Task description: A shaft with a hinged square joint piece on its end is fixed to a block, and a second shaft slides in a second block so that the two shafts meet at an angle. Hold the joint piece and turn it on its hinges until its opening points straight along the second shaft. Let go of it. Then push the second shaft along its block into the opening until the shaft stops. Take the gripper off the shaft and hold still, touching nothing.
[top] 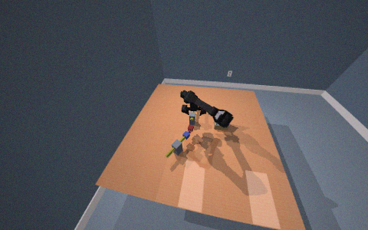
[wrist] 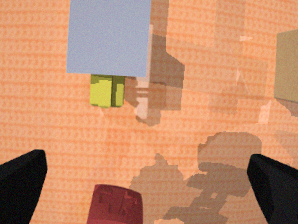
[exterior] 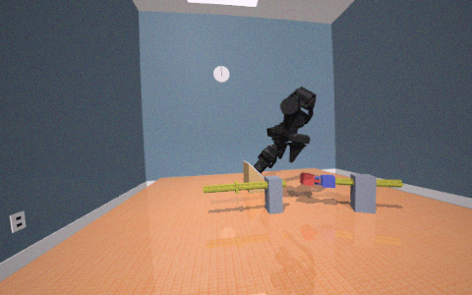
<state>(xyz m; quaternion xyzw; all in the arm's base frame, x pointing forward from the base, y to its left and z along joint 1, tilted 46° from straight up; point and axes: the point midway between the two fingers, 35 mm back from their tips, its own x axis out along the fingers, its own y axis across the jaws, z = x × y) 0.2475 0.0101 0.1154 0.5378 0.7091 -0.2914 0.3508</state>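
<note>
End effector (exterior: 289, 151) (wrist: 150, 163): wide open, nothing held, above the bench (top: 145, 153) (exterior: 171, 256) (wrist: 165, 135) | red joint piece (top: 191, 128) (exterior: 307, 178) (wrist: 116, 205): below the end effector, apart from it, hinged to blue piece (top: 186, 135) (exterior: 327, 181) | second shaft (exterior: 220, 189) (wrist: 101, 91): through its block (top: 192, 118) (exterior: 273, 195) (wrist: 109, 37), end short of the red piece

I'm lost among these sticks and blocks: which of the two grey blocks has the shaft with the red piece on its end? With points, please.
The block (top: 177, 147) (exterior: 363, 193) beside the blue piece (top: 186, 135) (exterior: 327, 181).

Seemingly, the joint piece (top: 191, 128) (exterior: 308, 179) (wrist: 115, 205) lies between the two blocks (top: 177, 146) (exterior: 363, 193).
</note>
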